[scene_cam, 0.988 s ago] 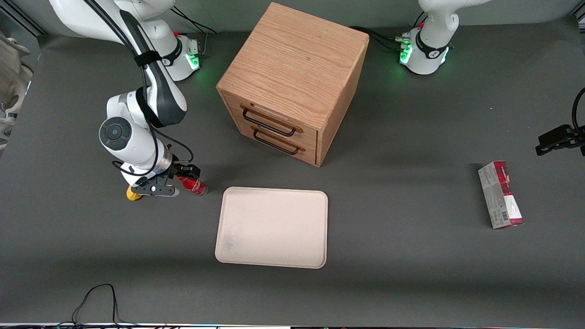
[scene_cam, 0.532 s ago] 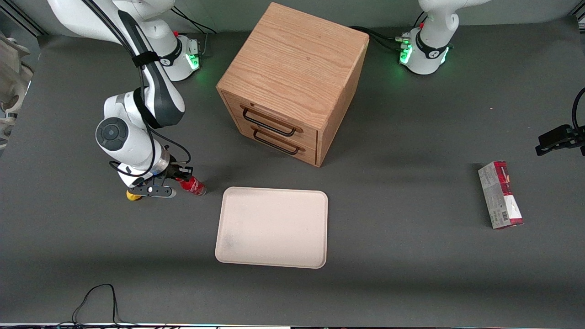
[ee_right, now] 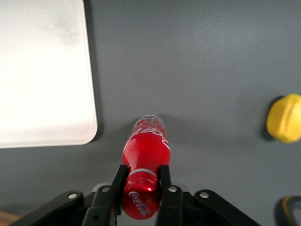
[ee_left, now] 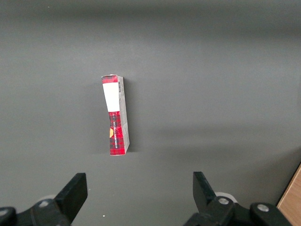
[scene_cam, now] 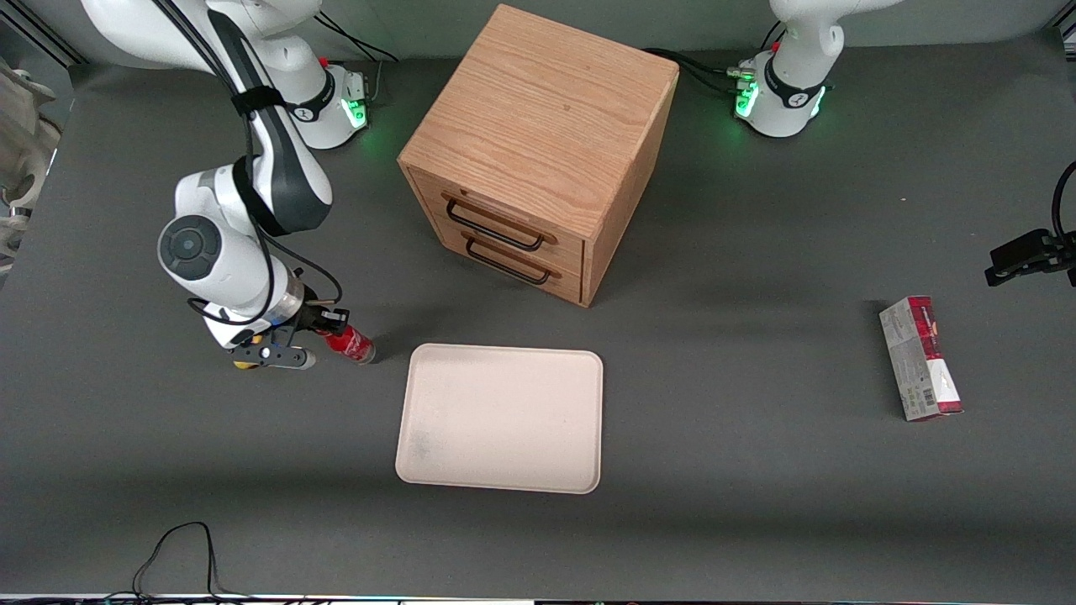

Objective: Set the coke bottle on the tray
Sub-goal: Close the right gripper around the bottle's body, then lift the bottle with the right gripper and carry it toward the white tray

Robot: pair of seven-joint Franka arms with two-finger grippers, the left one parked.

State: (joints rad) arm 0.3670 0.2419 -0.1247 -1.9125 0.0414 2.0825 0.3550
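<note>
Yellow lump (scene_cam: 245, 364) peeks out from under my arm, farthest from the tray (scene_cam: 501, 418) toward the working arm's end of the table. My gripper (scene_cam: 318, 329) comes next, fingers (ee_right: 164, 179) clamped on the neck of the coke bottle (scene_cam: 349, 343), just under its cap. The bottle tilts, its clear base just beside the tray's corner but off it. The wooden cabinet (scene_cam: 538, 151) stands farther from the front camera than the tray. A red-and-grey carton (scene_cam: 920, 358) lies well apart from the tray, toward the parked arm's end.
</note>
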